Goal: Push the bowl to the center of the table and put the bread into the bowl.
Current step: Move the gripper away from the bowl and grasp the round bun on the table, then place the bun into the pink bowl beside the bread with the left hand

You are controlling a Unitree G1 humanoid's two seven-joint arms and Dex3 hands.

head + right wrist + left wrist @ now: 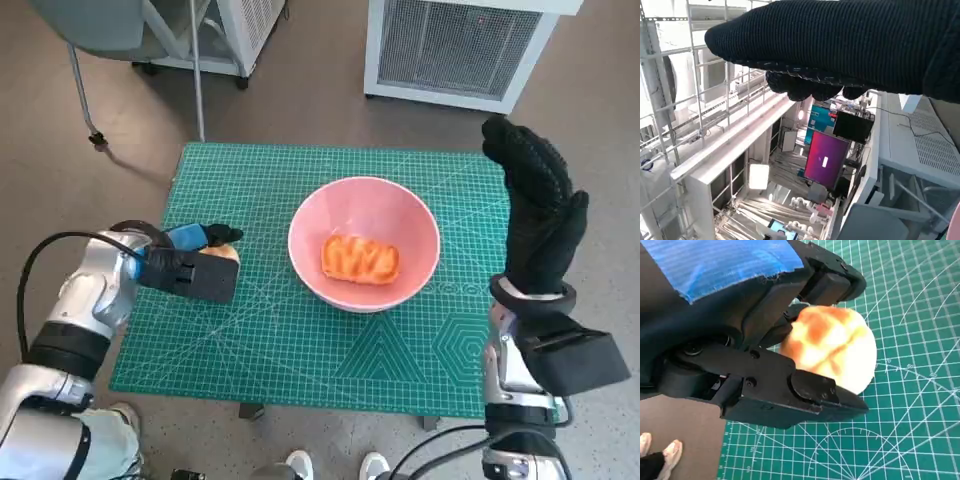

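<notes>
head view: the pink bowl (364, 243) sits about mid-table on the green mat (250, 330), and one golden bread (359, 259) lies inside it. my left hand (195, 262) is low over the mat near the table's left edge, just left of the bowl and apart from it. my right hand (537, 215) is raised above the table's right edge, fingers extended upward and apart, grasping nothing.

left wrist view: my left hand (760, 340) grasps a second bread (832, 347), a pale, round piece with orange-brown glaze, pinched between black fingers (812, 390) on opposite sides. the mat (910, 430), with its white grid and arcs, lies under it; i cannot tell whether the bread touches the mat. a shoe (667, 455) shows on the brown floor beyond the table edge.

right wrist view: my right glove (840, 45) spans the frame, its fingertips (805, 85) loosely curved and open, holding nothing; behind it are white shelving (730, 145) and a magenta screen (826, 160).
</notes>
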